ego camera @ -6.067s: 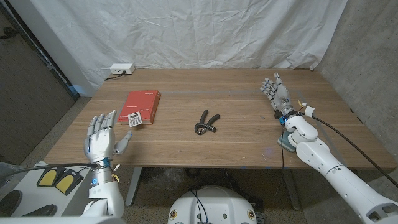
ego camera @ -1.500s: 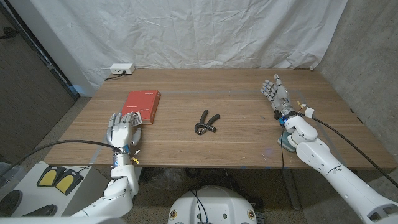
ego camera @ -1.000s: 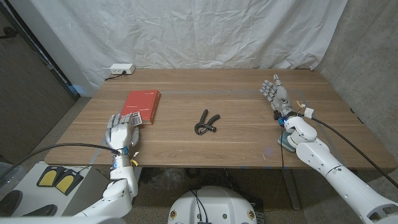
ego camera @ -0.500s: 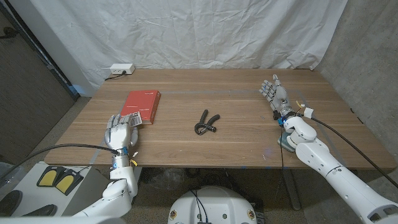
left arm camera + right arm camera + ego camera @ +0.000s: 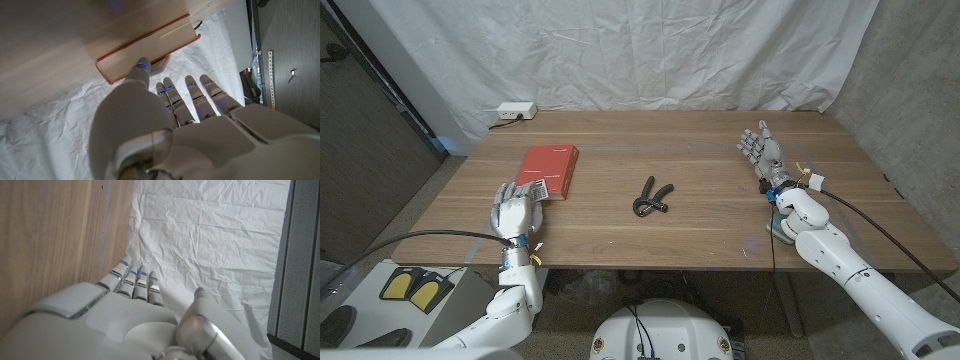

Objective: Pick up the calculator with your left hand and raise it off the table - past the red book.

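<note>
Head view has the left hand (image 5: 517, 209) at the near-left part of the counter (image 5: 700, 215), fingers reaching onto the calculator (image 5: 536, 190) that sits at the near corner of the red book (image 5: 547, 168), but I can't tell if it's actually gripping it; black hand grip pliers (image 5: 652, 197) lie mid-counter. Left wrist view puts the fingertips (image 5: 141, 66) right at the book's edge. Right wrist view: right hand (image 5: 115, 320) released, fingers straight, holding nothing.
</note>
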You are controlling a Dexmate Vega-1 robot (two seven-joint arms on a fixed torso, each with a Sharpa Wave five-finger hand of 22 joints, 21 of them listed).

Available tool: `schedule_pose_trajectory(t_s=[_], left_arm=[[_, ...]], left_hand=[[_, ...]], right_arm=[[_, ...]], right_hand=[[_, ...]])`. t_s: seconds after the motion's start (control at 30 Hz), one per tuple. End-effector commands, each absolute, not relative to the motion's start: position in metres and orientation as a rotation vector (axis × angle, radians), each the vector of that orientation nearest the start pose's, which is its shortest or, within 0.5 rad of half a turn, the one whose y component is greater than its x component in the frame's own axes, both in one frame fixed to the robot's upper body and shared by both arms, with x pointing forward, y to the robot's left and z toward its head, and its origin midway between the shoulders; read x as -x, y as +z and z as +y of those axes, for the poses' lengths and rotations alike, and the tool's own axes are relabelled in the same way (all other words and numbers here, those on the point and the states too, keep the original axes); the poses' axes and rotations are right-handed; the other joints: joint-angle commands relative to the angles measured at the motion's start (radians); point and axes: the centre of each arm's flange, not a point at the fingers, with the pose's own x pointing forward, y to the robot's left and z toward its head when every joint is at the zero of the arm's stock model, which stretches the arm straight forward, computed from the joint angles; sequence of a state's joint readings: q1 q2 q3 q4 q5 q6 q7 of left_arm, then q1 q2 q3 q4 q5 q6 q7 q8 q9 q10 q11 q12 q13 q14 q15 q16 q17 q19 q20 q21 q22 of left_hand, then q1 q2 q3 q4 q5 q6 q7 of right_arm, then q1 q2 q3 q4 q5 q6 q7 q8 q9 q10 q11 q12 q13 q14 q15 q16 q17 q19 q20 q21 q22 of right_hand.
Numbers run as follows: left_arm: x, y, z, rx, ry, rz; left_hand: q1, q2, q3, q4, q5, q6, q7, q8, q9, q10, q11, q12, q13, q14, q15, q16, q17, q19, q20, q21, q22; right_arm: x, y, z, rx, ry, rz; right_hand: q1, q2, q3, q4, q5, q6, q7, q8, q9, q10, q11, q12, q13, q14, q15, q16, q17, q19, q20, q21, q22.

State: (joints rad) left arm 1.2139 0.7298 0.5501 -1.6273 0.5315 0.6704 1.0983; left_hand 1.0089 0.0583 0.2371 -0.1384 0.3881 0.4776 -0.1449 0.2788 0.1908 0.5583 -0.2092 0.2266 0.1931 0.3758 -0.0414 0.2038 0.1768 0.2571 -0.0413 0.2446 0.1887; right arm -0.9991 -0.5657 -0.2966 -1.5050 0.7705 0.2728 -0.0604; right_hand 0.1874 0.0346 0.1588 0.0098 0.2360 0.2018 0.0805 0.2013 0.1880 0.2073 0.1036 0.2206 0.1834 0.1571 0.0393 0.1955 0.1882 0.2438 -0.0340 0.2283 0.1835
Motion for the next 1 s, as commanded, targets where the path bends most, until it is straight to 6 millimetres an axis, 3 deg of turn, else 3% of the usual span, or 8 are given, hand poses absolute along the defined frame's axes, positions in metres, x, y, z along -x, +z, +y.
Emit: schedule_pose_trajectory(t_s=[0.03, 0.5, 1.0], left_arm=[[-0.5263, -0.1748, 0.3457, -1.343, 0.993, -0.531], [-0.5248, -0.1778, 0.3444, -1.314, 1.002, -0.559], [-0.5189, -0.1828, 0.3449, -1.286, 1.024, -0.572]], left_hand=[[0.018, 0.005, 0.013, -0.001, -0.009, 0.025, 0.001, 0.012, 0.0, 0.018, 0.001, 0.003, 0.002, 0.022, -0.156, 0.004, 0.001, 0.012, -0.103, 0.009, 0.003], [0.064, 0.037, 0.039, -0.002, -0.085, 0.158, 0.006, 0.039, -0.004, 0.124, 0.005, 0.006, 0.0, 0.116, -0.174, 0.001, 0.0, 0.065, -0.115, 0.028, 0.005], [0.107, 0.071, 0.076, -0.003, -0.162, 0.252, 0.016, 0.046, -0.008, 0.214, 0.008, 0.005, -0.001, 0.195, -0.174, -0.003, 0.001, 0.1, -0.118, 0.042, 0.005]], right_arm=[[-0.6135, -0.0395, -0.3095, -0.186, 0.159, -0.598], [-0.6127, -0.0431, -0.3125, -0.196, 0.158, -0.596], [-0.6089, -0.0432, -0.3123, -0.192, 0.158, -0.601]], right_hand=[[0.001, 0.01, -0.001, -0.004, -0.002, 0.003, -0.004, -0.003, 0.002, 0.008, -0.002, -0.002, 0.006, 0.009, -0.001, -0.001, 0.004, 0.005, 0.001, -0.004, 0.005], [0.001, 0.01, -0.001, -0.004, -0.002, 0.003, -0.002, -0.004, 0.002, 0.008, -0.002, -0.002, 0.006, 0.012, -0.003, 0.0, 0.004, 0.006, 0.001, -0.005, 0.005], [0.0, 0.011, -0.002, -0.005, -0.002, 0.004, -0.003, -0.003, 0.002, 0.008, -0.004, -0.002, 0.006, 0.014, 0.001, 0.0, 0.004, 0.008, 0.001, -0.006, 0.006]])
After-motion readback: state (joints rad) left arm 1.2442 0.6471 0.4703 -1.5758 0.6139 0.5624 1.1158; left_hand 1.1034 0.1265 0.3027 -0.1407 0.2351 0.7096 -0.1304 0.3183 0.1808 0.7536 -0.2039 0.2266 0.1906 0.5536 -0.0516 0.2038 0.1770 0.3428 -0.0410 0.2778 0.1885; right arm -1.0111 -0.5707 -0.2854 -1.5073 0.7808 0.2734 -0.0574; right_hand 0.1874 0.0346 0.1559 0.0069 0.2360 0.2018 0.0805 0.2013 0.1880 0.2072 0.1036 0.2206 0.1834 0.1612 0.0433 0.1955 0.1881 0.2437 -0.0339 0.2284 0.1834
